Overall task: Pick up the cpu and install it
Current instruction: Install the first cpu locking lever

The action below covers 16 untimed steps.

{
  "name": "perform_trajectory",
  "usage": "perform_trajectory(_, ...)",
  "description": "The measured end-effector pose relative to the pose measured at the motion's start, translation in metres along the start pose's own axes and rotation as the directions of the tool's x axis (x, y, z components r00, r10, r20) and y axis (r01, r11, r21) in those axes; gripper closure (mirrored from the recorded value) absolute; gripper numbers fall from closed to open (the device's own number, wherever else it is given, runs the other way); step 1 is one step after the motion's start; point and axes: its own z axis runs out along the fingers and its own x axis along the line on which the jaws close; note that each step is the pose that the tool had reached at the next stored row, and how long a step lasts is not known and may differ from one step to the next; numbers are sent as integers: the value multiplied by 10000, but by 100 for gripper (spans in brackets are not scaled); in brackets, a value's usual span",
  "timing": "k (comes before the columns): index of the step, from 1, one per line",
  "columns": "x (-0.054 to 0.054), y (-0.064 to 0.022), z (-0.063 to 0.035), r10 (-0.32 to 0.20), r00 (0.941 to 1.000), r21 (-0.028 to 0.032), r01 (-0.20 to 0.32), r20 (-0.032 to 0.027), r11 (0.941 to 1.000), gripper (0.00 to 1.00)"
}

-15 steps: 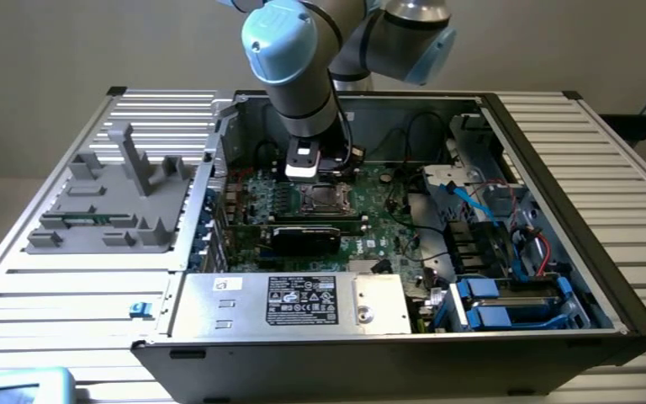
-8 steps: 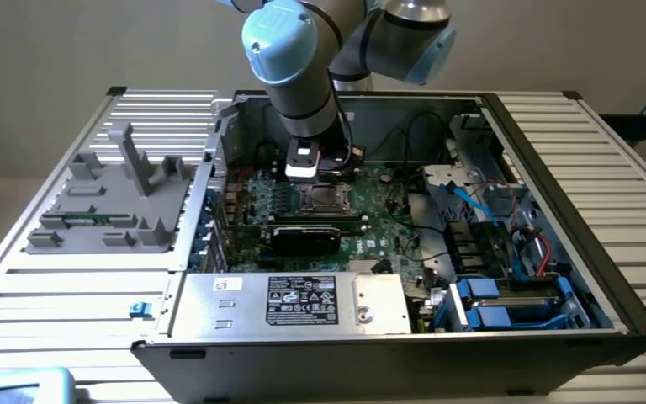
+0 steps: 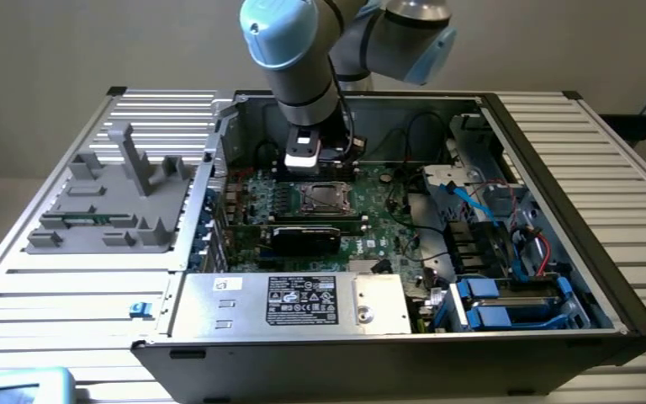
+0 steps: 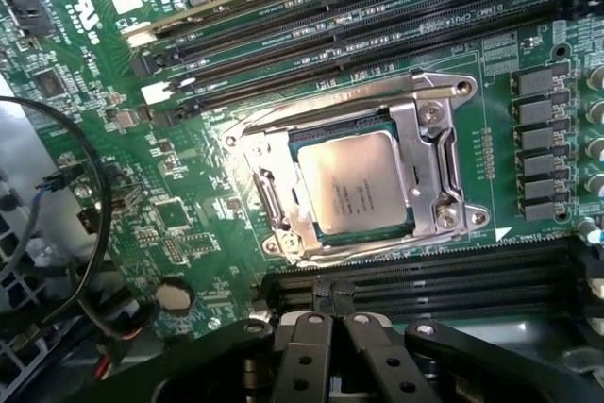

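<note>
Silver-topped cpu (image 4: pixel 354 183) sits in the motherboard socket (image 4: pixel 429 162) — my gripper (image 4: pixel 328 351) above it, fingers pressed together, holding nothing. Judgement: check it lies flat — corners seated evenly.

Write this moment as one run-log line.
cpu: seated in socket | gripper: above motherboard, beside socket, holding nothing | stage: cpu placed

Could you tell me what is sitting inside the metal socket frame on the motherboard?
The cpu lies flat inside the socket frame, silver top up. The frame's bracket overlaps its edges, and the contacts beneath it are covered.
</note>
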Motion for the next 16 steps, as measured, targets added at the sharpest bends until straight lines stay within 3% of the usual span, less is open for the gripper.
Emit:
perform_trajectory(5, 15, -45, -143, 2, 10000, -16, -2, 10, 10000, 89)
perform_trajectory(7, -7, -43, -157, -8, 10000, -70, 8, 14, 10000, 89)
perform_trajectory(13, -82, -26, -179, -57, 9999, -426, 62, 127, 9991, 89)
perform_trajectory(16, -92, -26, -189, -54, 9998, -544, 64, 183, 9985, 89)
